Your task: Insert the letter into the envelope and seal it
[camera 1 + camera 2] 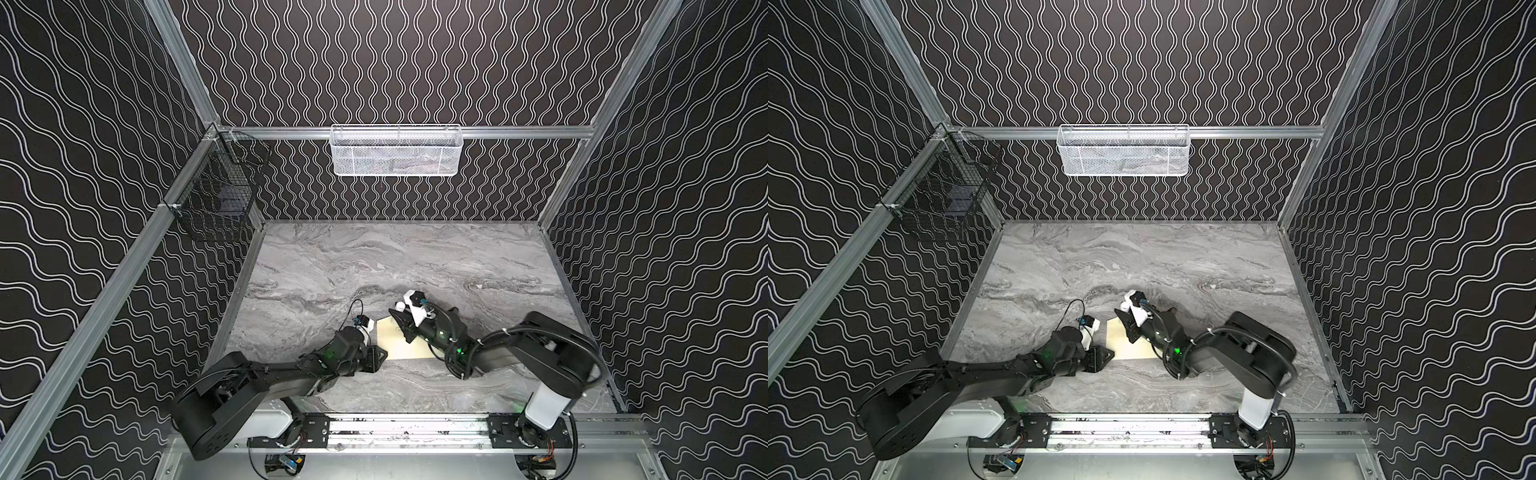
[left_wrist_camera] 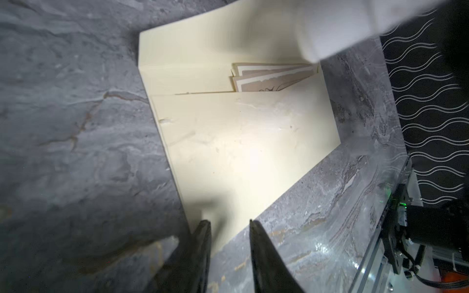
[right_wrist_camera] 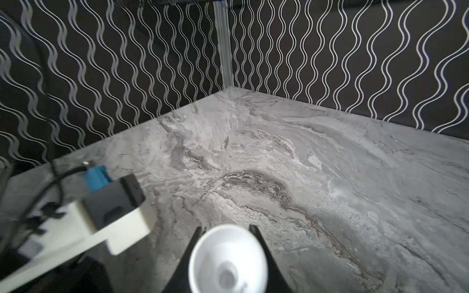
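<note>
- Tucked inside the envelope point(image 2: 241, 152), flat on the worktop point(image 2: 76, 126) near centre: the letter point(image 2: 274, 76), top edge peeping out, flap open.
- Insertion apparently done; sealing in hand.
- Next, probably: glue the flap, then fold it shut.
- Left end effector point(image 2: 229, 228): low over the envelope's near corner, parted, gripping nothing.
- Right end effector point(image 3: 226, 227): clamped on a white stick point(image 3: 228, 258), angled over the far end.

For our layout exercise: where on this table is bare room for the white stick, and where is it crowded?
Free: the far half of the table, from the envelope to the back wall; the near strip between the arms and front rail. Crowded: near middle, where the left claw and the right claw, holding the white stick, work at the envelope.
</note>
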